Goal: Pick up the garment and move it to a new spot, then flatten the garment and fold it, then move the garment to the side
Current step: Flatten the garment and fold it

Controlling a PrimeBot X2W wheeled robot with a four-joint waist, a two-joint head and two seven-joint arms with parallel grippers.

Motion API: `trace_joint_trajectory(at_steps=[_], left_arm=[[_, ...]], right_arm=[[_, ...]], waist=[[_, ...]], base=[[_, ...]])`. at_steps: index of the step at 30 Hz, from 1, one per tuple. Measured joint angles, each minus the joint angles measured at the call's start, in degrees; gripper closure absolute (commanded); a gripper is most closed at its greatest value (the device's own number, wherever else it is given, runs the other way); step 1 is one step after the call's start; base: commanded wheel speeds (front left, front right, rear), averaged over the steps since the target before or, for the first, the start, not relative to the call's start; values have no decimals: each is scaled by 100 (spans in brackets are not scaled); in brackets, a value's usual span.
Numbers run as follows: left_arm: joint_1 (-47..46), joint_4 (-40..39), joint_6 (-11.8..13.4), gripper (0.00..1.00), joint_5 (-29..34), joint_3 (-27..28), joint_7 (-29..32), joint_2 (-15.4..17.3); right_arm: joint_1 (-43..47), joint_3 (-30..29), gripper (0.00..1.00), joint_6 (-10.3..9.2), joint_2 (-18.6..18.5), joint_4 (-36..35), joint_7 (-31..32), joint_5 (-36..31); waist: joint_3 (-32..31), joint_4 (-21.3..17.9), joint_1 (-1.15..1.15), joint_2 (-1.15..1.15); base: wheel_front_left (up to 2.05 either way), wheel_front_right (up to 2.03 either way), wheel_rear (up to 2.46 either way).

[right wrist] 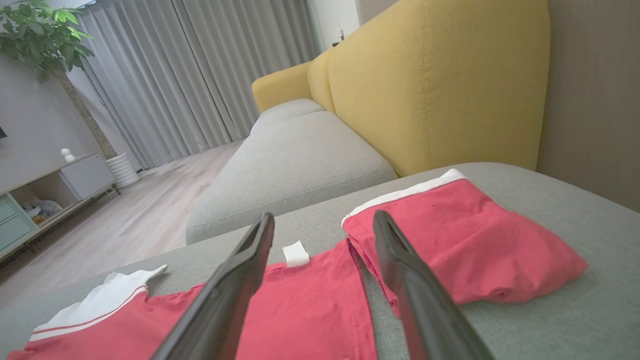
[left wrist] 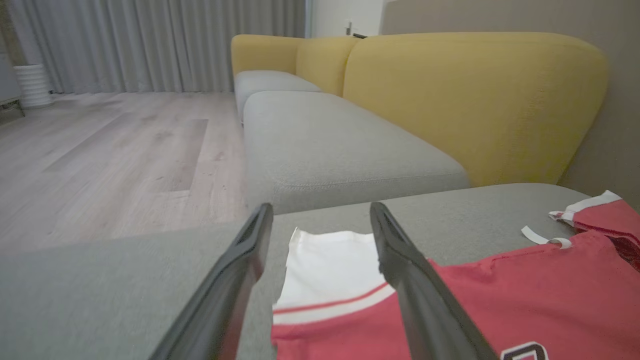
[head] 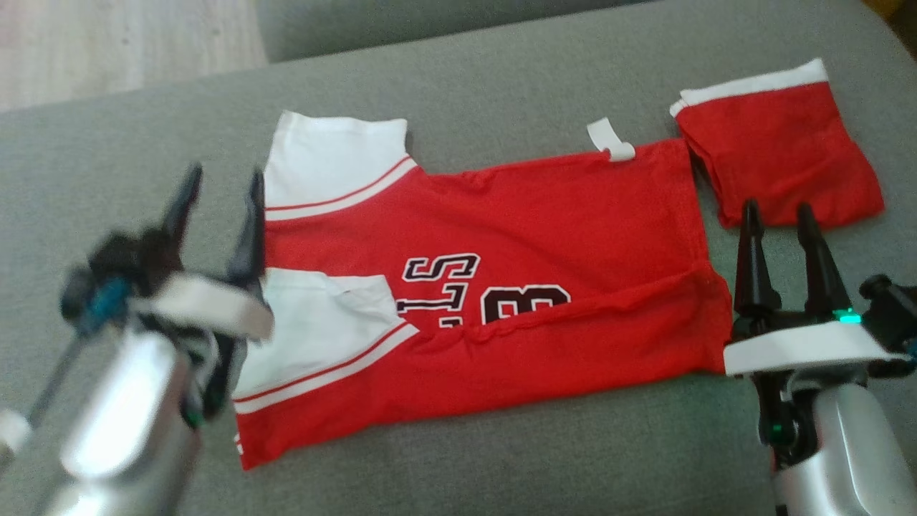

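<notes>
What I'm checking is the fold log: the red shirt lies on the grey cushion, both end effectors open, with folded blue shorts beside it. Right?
No: the shorts are red, not blue, as the head view shows. The rest holds: the shirt lies on the grey cushion, and the left end effector and right end effector are open.

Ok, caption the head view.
Left gripper and right gripper, both open, flank a part-folded red jersey on grey sofa, second red garment beside.
</notes>
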Motion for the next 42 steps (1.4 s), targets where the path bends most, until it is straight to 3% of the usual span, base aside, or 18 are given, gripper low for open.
trace_joint_trajectory(at_steps=[8, 14, 20, 38, 40, 41, 42], left_arm=[[-1648, 787, -856, 0, 14, -241, 1302, 666], [-2334, 1586, -1090, 0, -104, -508, 2018, 933], [-2813, 2292, -1098, 0, -468, -659, 2544, 1165], [-3410, 2938, -1140, 0, -1057, -1537, 2862, 1483], [-3436, 2905, -1140, 61, -1267, -1610, 3012, 1480], [-3458, 2867, -1140, 100, -1371, -1664, 3074, 1479], [-3469, 2800, -1140, 100, -1455, -1735, 3095, 1480]], right_arm=[[-286, 324, 0, 0, -3, -171, -286, 209], [-323, 439, 0, 0, -4, -264, -371, 285], [-456, 647, 0, 0, -4, -276, -405, 312], [-565, 712, 0, 0, -4, -221, -544, 430], [-580, 702, 0, 0, -3, -218, -546, 428], [-582, 688, 0, 0, -3, -216, -546, 428], [-582, 668, 0, 0, -3, -209, -546, 428]], waist=[[536, -361, 0, 0], [918, -685, 1, 0], [1216, -988, 0, 0], [1543, -1341, -1, 0], [1549, -1329, -1, 0], [1550, -1316, -1, 0], [1546, -1299, -1, 0]], base=[[0, 0, 0], [0, 0, 0], [0, 0, 0], [0, 0, 0], [0, 0, 0], [0, 0, 0], [0, 0, 0]])
